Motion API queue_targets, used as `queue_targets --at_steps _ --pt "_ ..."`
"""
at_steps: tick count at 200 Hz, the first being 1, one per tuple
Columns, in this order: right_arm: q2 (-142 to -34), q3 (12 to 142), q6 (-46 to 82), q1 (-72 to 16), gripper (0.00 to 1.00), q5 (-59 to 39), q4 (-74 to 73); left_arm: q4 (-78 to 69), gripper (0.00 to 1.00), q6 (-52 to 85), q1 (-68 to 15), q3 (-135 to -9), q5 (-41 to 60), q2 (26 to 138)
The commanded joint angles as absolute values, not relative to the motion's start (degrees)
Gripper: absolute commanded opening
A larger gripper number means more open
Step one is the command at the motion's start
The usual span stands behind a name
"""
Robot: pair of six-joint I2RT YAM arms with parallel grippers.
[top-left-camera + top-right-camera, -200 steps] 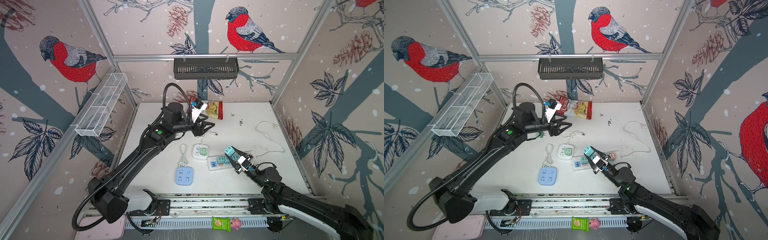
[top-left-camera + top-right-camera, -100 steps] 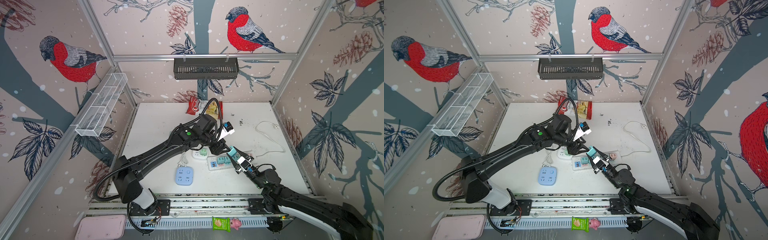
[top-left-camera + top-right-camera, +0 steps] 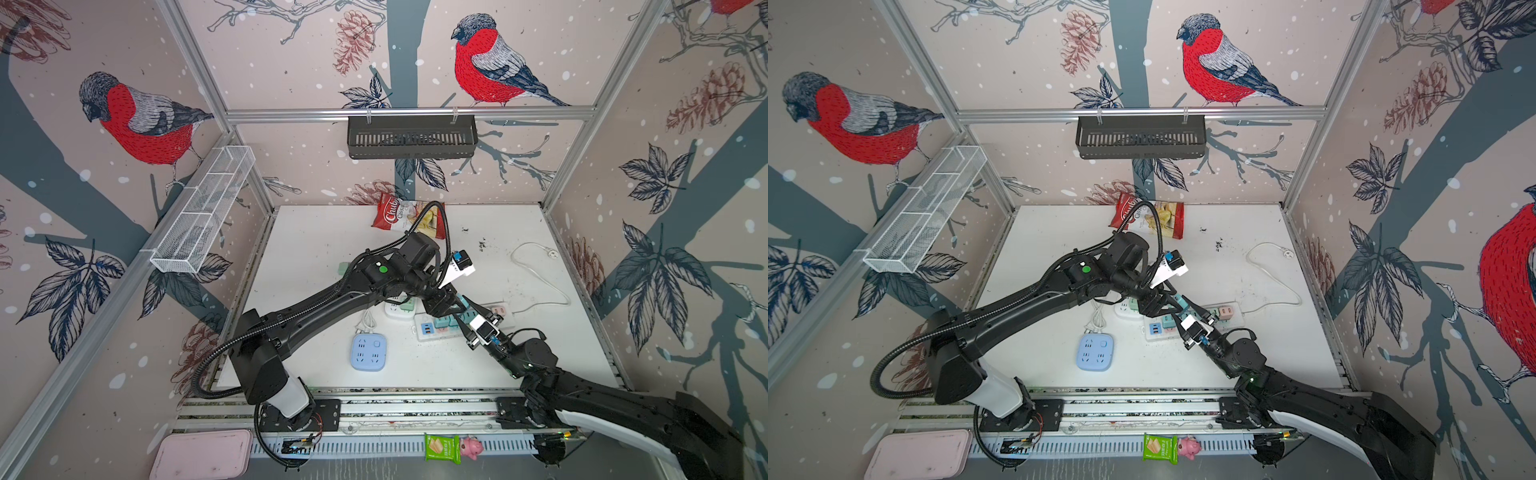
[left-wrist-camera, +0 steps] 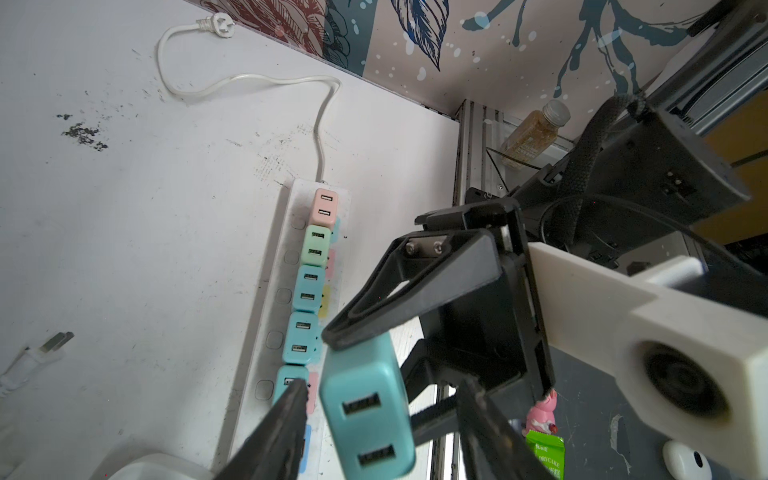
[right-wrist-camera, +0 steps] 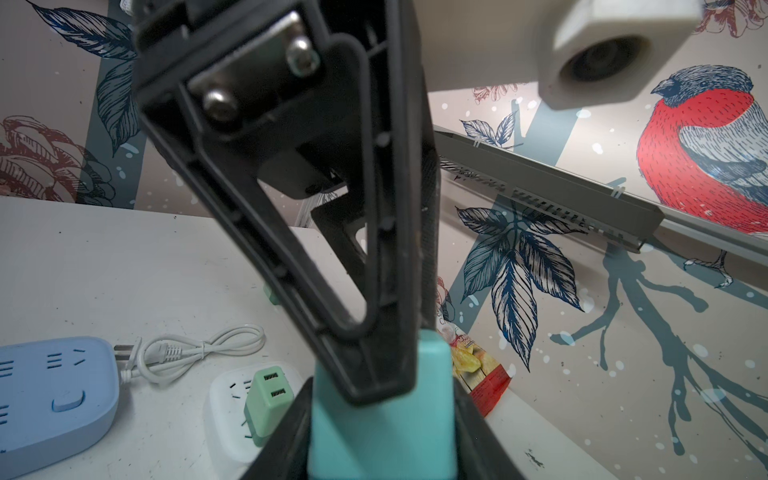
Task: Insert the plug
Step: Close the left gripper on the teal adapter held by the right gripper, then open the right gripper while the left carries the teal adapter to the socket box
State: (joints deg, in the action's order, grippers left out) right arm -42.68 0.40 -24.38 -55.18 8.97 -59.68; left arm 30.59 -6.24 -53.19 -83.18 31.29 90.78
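My right fingers [image 5: 278, 453] clench the teal plug [image 4: 365, 415] aloft just above the power strip [image 4: 272, 316], right of centre. My left fingers [image 4: 282, 432] stand parted either side of it, apparently to take it for a squarer push.

There are one long white power strip [image 4: 286, 232], one blue strip [image 3: 368, 352], one small white strip [image 5: 224, 419], at least five USB chargers [image 4: 316, 245] on the long one, one green charger [image 5: 266, 403], one teal charger [image 4: 365, 415] and two snack bags [image 3: 395, 214].
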Motion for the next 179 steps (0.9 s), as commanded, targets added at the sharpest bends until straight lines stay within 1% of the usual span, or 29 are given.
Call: queue_targets --at_steps 1,19,44,52,64,80,89,97,101,117,119,121,122,123,124,125,127,130,149,167,179 --pt "-43.6 1.1 -25.3 -56.3 0.04 12.6 -65.2 32.0 0.58 -6.8 -53.6 -84.0 30.9 91.6" --pt "-44.0 0.6 -25.4 -56.9 0.04 12.7 -67.2 32.6 0.56 -6.8 -53.8 -84.4 30.3 92.6" --pt "-44.3 1.2 -25.3 -57.5 0.04 13.0 -66.8 34.5 0.49 -7.5 -54.4 -85.6 29.1 94.1" --pt "-44.5 1.0 -25.4 -57.7 0.04 13.0 -67.2 34.5 0.46 -7.6 -54.5 -85.5 28.8 94.1" --pt "-44.8 1.0 -25.6 -57.8 0.04 13.3 -67.7 34.6 0.37 -7.7 -54.6 -85.7 28.9 94.1" --pt "-44.7 1.4 -25.6 -57.9 0.05 14.3 -67.0 34.9 0.20 -7.8 -54.5 -86.2 28.7 94.2" --pt "-44.6 1.2 -25.4 -57.9 0.07 14.5 -67.0 35.0 0.11 -7.9 -54.6 -86.3 28.8 94.2" --pt "-44.5 1.0 -25.4 -57.9 0.14 14.5 -67.2 35.0 0.03 -8.0 -54.6 -86.4 28.9 94.2" --pt "-44.6 1.0 -25.4 -57.9 0.19 14.7 -67.4 35.0 0.00 -8.1 -54.6 -86.4 29.0 94.1" --pt "-44.3 1.3 -25.2 -57.8 0.42 15.7 -67.0 35.0 0.00 -8.6 -54.6 -86.6 29.5 93.7" --pt "-44.2 1.3 -25.2 -57.9 0.48 15.8 -66.9 34.9 0.00 -8.6 -54.4 -86.5 29.4 93.6" --pt "-44.2 1.3 -25.1 -57.9 0.57 15.9 -66.8 34.9 0.00 -8.6 -54.5 -86.5 29.3 93.5" --pt "-44.2 1.3 -25.1 -57.9 0.59 15.9 -66.7 34.8 0.00 -8.6 -54.4 -86.5 29.2 93.5" --pt "-44.1 1.3 -25.1 -57.9 0.70 15.9 -66.7 34.7 0.00 -8.6 -54.4 -86.5 29.2 93.4" --pt "-44.1 1.3 -25.1 -57.8 0.84 15.9 -66.6 34.6 0.00 -8.6 -54.4 -86.5 29.1 93.3" --pt "-44.0 1.2 -25.1 -57.8 0.92 15.9 -66.5 34.5 0.00 -8.6 -54.4 -86.3 29.0 93.2" --pt "-43.9 1.2 -25.1 -57.9 0.98 15.8 -66.4 34.3 0.00 -8.5 -54.3 -86.2 28.9 93.1" --pt "-43.8 1.2 -25.0 -57.8 1.00 15.8 -66.2 34.0 0.00 -8.5 -54.2 -86.1 28.6 92.8" --pt "-43.1 1.0 -25.0 -57.8 1.00 15.8 -65.7 30.5 0.00 -7.3 -53.0 -84.3 26.3 90.8" --pt "-42.0 1.2 -25.0 -57.8 1.00 16.3 -64.0 27.2 0.00 -6.5 -50.0 -82.7 25.5 88.7" --pt "-41.0 1.0 -24.2 -57.9 1.00 16.9 -63.2 24.9 0.00 -6.1 -47.9 -81.3 22.7 86.9"
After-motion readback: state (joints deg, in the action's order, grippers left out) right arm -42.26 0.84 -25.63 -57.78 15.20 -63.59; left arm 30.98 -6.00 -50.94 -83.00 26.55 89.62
